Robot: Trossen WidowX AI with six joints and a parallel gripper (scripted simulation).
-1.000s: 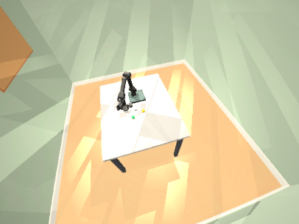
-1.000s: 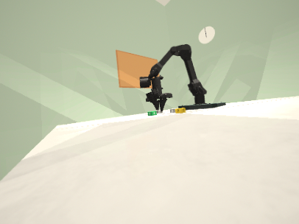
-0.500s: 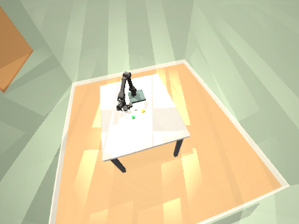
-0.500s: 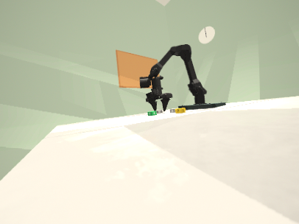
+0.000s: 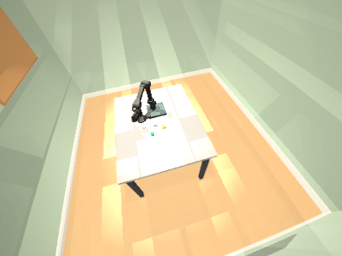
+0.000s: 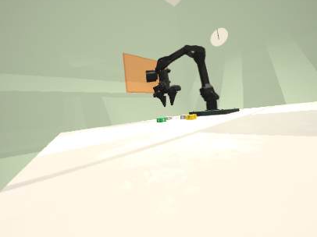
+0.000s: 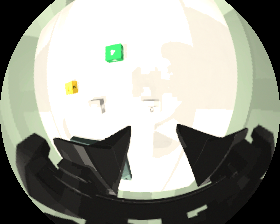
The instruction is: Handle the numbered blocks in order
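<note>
Jaws parted and grasping nothing, the gripper [image 6: 168,98] hangs mid-frame above the table [image 6: 219,166], probably between blocks; green block [image 7: 114,52] upper centre, yellow block [image 7: 71,87] at left.

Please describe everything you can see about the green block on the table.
The green block is a small cube of bright, even green, smooth and plastic-looking. A pale mark shows on its top face, but the digit is too small to read. It rests flat on the white table, with a gap to the yellow block and to the two pale blocks. Nothing touches it except the table. The pincer hangs open in the air above the blocks, holding nothing.
</note>
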